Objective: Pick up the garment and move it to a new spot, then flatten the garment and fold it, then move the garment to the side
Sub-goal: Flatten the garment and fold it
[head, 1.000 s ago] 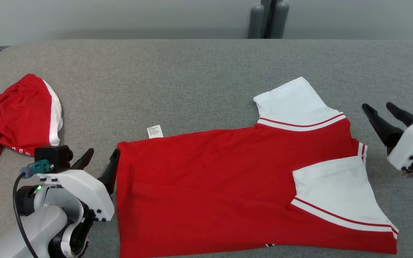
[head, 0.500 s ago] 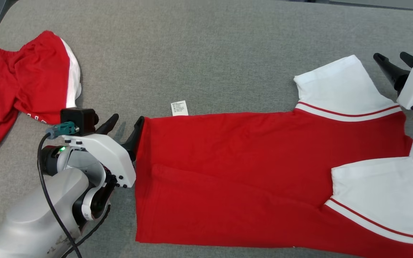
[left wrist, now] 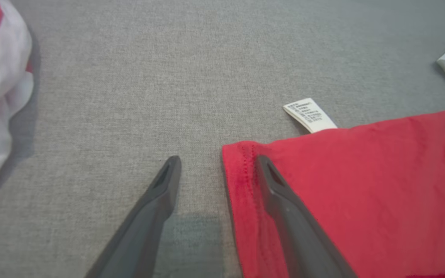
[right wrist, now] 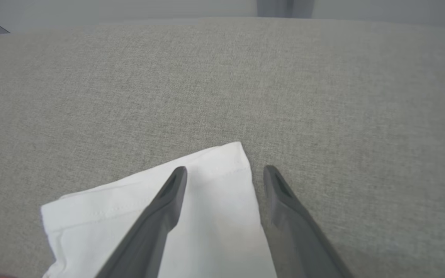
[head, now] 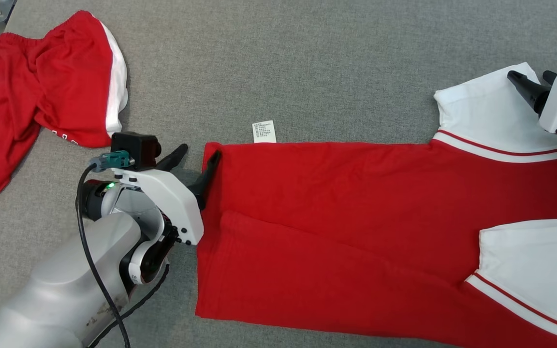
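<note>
You're looking at the garment (head: 356,217): a red jersey with white short sleeves and red-striped trim, lying flat on the grey surface (head: 307,72), hem pointing toward the robot's left. The far sleeve (head: 481,116) is sticking outward; the near sleeve (head: 535,261) is lying folded over the red body. A white label (head: 264,132) is poking out by the far hem corner. A soft crease (head: 331,246) is running lengthwise.

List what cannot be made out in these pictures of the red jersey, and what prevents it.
Print on the care label: too small, head view; blurred, left wrist view.
Lower right corner of the garment: cut off by head view's edges.
Left part of the shorts: cut off by head view's left edge.
Whether the left gripper touches cloth: hidden by its own finger, left wrist view.
</note>
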